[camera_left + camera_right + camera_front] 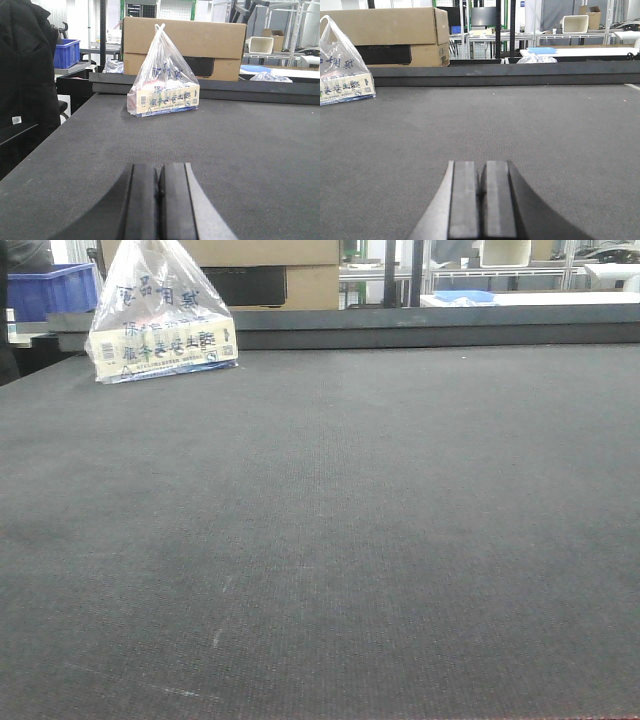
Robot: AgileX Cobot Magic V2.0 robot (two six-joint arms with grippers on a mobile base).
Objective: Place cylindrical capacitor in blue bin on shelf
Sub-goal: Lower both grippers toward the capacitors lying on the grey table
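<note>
Grey, coarse-woven matting covers the table [400, 540], and little lies on it: only a knotted plastic bag [160, 320] with a printed carton inside, standing near the far left corner. The left gripper [159, 200] hangs low over the mat with its jaws pressed together and nothing visible between them. The right gripper [481, 200] is the same, closed and empty as far as I can see. No cylindrical capacitor shows in any view, and neither does the shelf. A blue crate [66, 52] sits far off beyond the table's left side, but I cannot tell whether it is the bin meant. I judge the job barely begun, at the searching stage. The next move calls for finding the capacitor, perhaps in the bag, then parting one gripper's jaws to take it
</note>
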